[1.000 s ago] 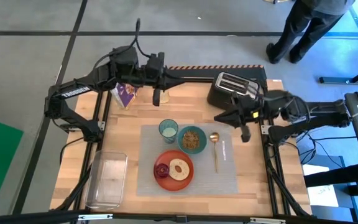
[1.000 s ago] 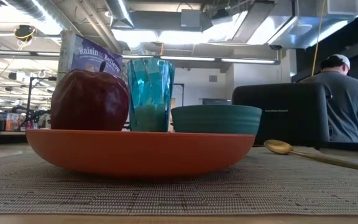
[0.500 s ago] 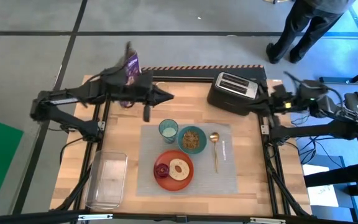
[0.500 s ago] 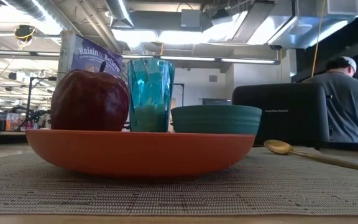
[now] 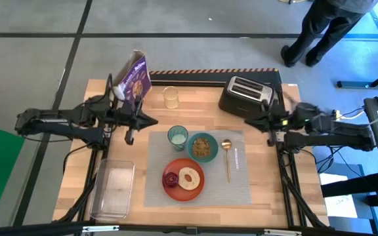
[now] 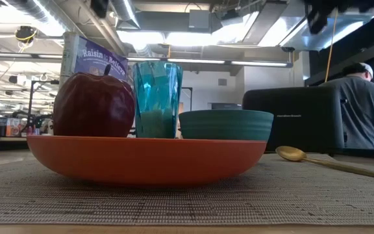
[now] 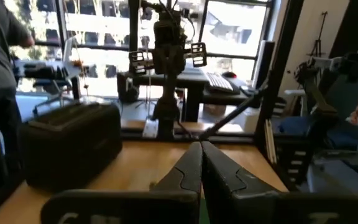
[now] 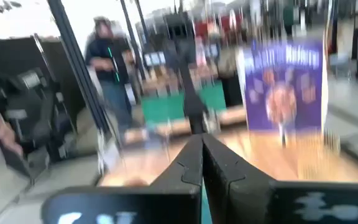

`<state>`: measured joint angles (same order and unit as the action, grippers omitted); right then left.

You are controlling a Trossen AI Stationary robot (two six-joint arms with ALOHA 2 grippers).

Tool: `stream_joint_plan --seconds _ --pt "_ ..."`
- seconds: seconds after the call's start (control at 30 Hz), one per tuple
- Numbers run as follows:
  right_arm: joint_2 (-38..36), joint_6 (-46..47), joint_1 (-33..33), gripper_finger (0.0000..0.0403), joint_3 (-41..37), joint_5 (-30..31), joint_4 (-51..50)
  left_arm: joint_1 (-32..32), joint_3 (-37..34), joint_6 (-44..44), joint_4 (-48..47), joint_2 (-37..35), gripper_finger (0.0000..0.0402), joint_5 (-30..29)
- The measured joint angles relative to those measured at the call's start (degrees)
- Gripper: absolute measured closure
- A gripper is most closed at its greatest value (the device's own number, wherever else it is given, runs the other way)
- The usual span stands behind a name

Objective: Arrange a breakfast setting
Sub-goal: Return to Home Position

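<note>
Left gripper [image 5: 153, 121] is up over the table's left part, just off the mat's rear-left corner, pointing twd the centre. Its fingers [image 7: 185, 177] are pressed tight together w/ nothing btwn them. At the front-left of the light wooden table [image 5: 268, 177] sits a clear rectangular plastic tub [image 5: 113, 189], off the mat. At the rear-left a purple cereal box [image 5: 131, 78] stands upright, w/ a small clear glass [image 5: 170, 97] near it.

Grey rectangular placemat [image 5: 238, 183] lies mid-table.
- Rear row: small teal cup [image 5: 178, 137], upright, and just beside it on the right a wider teal bowl [image 5: 203, 147] w/ brownish grain inside.
- Front: round orange plate [image 5: 181, 192], w/ the dark red fruit [image 5: 171, 179] on its left half, stem up, and a bagel [image 5: 189, 177] flat on its right half. The two are close; can't tell if they touch.
- Right of the bowl, apart from it: gold spoon [image 5: 227, 157], flat on the mat, scoop end to the rear, handle to the front.

A black two-slot toaster [image 5: 245, 95] stands at the rear-right, off the mat. Right gripper [image 5: 248, 118] is up just in front of it, near the mat's rear-right corner, pointing twd the centre. Its fingers [image 8: 185, 165] are clenched together, empty. A person in dark clothes [image 5: 320, 26] stands on the floor beyond the rear-right corner.
</note>
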<state>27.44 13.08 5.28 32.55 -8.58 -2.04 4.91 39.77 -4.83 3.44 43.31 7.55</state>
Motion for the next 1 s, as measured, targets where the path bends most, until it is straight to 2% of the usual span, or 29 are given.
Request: stream_joint_plan --seconds 0.2,0.43,0.6,0.7,0.9,1.0 --pt "-1.5 0.1 0.0 0.0403 -5.0 -2.0 -0.8 0.0 -8.6 -1.1 1.2 -7.6 0.0401 0.0" --pt "-9.1 -3.2 0.0 0.0403 -5.5 -1.4 -2.5 0.0 -16.7 -1.1 1.5 -19.8 0.0401 -0.2" --pt "-16.0 -4.8 0.0 0.0403 -7.0 2.1 -9.2 0.0 -23.5 -1.1 1.4 -27.3 0.0401 -4.6" --pt "-19.9 -2.8 0.0 0.0403 -10.4 3.0 -7.9 0.0 -26.8 -1.1 3.3 -29.1 0.0401 -7.1" --pt "-27.2 2.3 0.0 0.0403 -18.6 3.0 -4.5 0.0 -30.1 -0.8 5.7 -31.3 0.0401 -4.3" --pt "-27.3 3.1 0.0 0.0403 -21.2 1.9 -3.6 0.0 -30.5 0.4 5.7 -32.8 0.0401 -1.1"
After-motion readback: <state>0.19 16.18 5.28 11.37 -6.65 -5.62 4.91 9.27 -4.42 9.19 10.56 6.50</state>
